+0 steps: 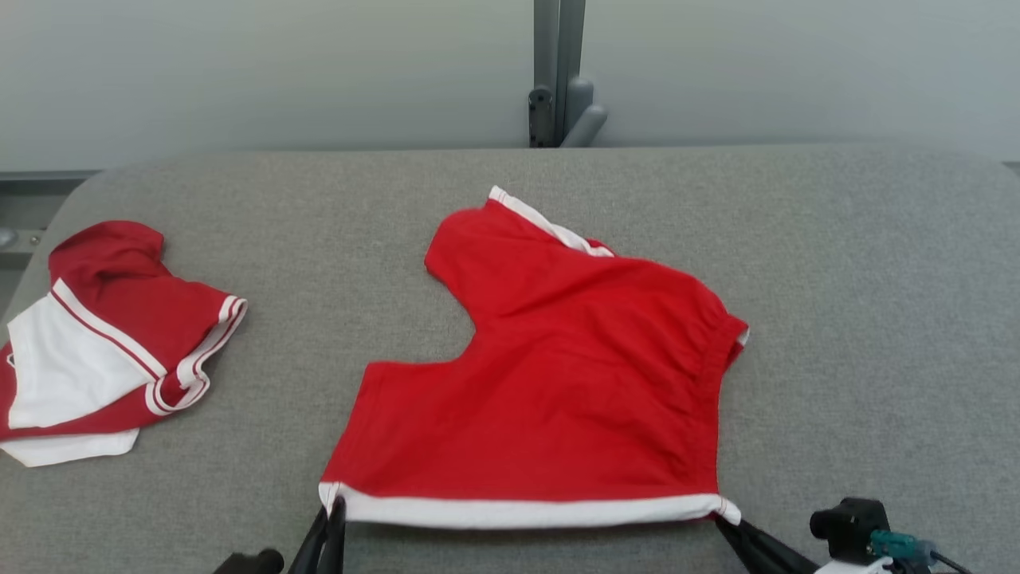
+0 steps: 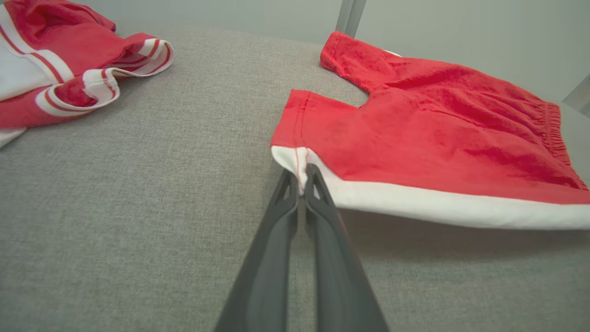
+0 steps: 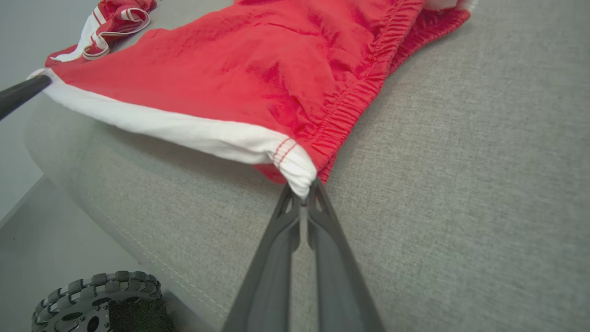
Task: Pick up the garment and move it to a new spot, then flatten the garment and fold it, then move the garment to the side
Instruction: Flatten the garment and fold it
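The garment (image 1: pixel 558 375) is a pair of red shorts with a white band along its near edge, spread on the grey table (image 1: pixel 837 263). My left gripper (image 1: pixel 335 504) is shut on the band's left corner. That corner pinch shows close up in the left wrist view, where the gripper (image 2: pixel 302 179) clamps the white hem of the garment (image 2: pixel 428 138). My right gripper (image 1: pixel 721 520) is shut on the band's right corner, by the elastic waistband. In the right wrist view the gripper (image 3: pixel 302 190) grips the garment (image 3: pixel 239 74), whose near edge hangs stretched a little above the cloth surface.
A second red and white garment (image 1: pixel 111 343) lies crumpled at the table's left edge, also seen as a heap (image 2: pixel 60 64) in the left wrist view. A grey post (image 1: pixel 558 72) stands behind the table. The robot's wheel (image 3: pixel 97 299) shows below the table's front edge.
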